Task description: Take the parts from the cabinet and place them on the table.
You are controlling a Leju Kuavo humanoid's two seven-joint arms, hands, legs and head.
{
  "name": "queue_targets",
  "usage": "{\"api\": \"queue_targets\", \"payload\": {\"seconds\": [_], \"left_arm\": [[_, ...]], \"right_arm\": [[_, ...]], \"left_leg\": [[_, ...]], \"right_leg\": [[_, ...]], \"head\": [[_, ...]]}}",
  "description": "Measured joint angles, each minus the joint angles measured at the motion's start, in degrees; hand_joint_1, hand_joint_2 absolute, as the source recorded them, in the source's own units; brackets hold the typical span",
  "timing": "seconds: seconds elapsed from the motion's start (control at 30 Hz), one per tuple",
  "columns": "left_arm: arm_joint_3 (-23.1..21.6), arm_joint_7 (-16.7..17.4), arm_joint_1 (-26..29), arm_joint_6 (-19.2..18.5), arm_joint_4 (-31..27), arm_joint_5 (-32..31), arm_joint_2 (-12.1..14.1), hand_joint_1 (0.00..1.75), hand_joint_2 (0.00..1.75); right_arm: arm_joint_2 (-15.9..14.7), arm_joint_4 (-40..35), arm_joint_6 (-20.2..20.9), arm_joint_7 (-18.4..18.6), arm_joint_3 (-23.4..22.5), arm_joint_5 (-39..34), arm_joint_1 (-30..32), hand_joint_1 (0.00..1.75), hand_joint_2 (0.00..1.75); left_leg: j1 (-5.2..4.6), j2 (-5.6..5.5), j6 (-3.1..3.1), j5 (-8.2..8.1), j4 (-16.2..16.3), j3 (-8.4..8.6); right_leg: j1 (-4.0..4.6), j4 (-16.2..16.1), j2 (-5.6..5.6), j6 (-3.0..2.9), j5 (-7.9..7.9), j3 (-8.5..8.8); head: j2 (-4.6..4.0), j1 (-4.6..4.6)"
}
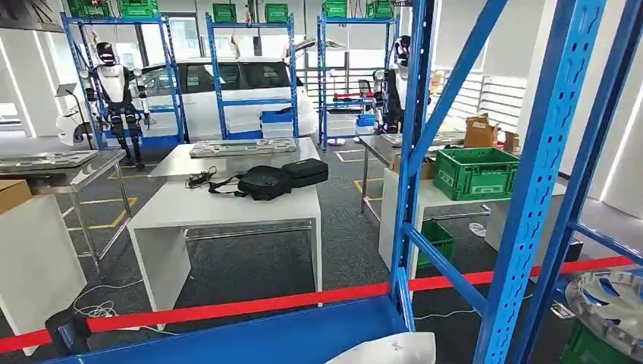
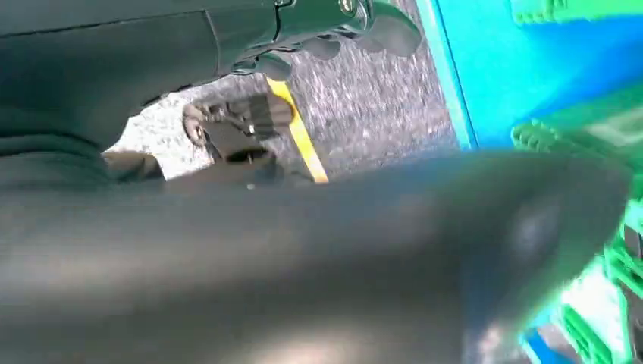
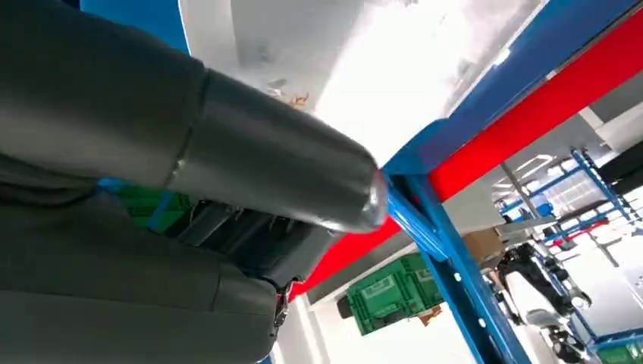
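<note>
A white curved part lies on the blue cabinet shelf at the bottom of the head view. A silver ribbed part sits lower right, behind the blue uprights. The white table stands beyond the red tape. In the left wrist view my left hand shows a thick blurred thumb, with dark fingers well apart from it and floor between; it holds nothing. In the right wrist view my right hand is close under the white part; whether it touches the part is unclear.
Blue rack uprights and a diagonal brace cross the head view's right side. Red tape stretches in front of the table, which carries a black bag. Green crates sit on a bench to the right. A cardboard box is at left.
</note>
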Motion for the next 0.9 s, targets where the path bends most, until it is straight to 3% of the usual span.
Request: {"api": "queue_targets", "payload": {"seconds": [0.2, 0.9], "left_arm": [[0.0, 1.53, -0.13, -1.02, 0.0, 0.15, -0.02, 0.0, 0.0], [0.04, 1.59, -0.04, -1.02, 0.0, 0.98, -0.02, 0.0, 0.0]], "right_arm": [[0.0, 0.02, 0.07, 0.33, 0.0, 0.26, 0.89, 0.0, 0.0], [0.0, 0.26, 1.75, 1.57, 0.0, 2.03, 1.56, 0.0, 0.0]], "left_leg": [[0.0, 0.0, 0.0, 0.0, 0.0, 0.0], [0.0, -0.01, 0.0, 0.0, 0.0, 0.0]], "right_leg": [[0.0, -0.01, 0.0, 0.0, 0.0, 0.01], [0.0, -0.01, -0.01, 0.0, 0.0, 0.03]], "head": [[0.0, 0.0], [0.0, 0.0]]}}
